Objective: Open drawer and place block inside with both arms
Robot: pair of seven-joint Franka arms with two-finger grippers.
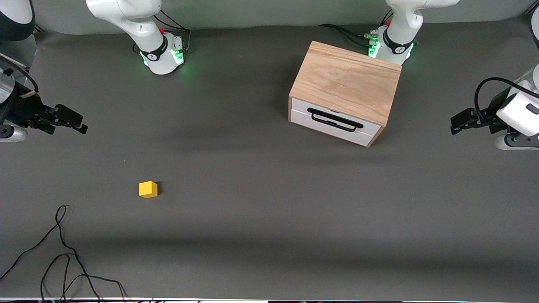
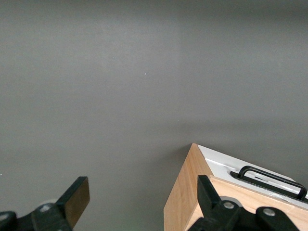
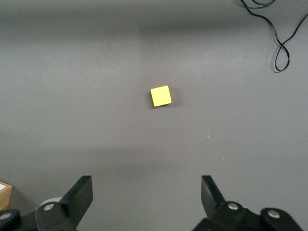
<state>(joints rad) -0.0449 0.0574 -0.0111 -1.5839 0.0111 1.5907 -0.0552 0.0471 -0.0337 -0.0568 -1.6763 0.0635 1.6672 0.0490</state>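
The light-wood cabinet [image 1: 345, 84] stands near the left arm's base, and its drawer [image 1: 334, 122] with a white front and black bar handle [image 1: 334, 119] is closed. The yellow block [image 1: 148, 189] lies on the grey table toward the right arm's end, nearer the front camera. My left gripper [image 1: 455, 124] is open and empty, up in the air at the left arm's end of the table; its wrist view shows the cabinet's corner [image 2: 185, 192] and the handle [image 2: 269, 177]. My right gripper [image 1: 80, 125] is open and empty, up in the air at the right arm's end; the block [image 3: 160, 96] shows in its wrist view.
A loose black cable [image 1: 63, 252] lies on the table near the front edge at the right arm's end, and it also shows in the right wrist view [image 3: 279, 38]. Both arm bases [image 1: 162, 54] stand along the table's back edge.
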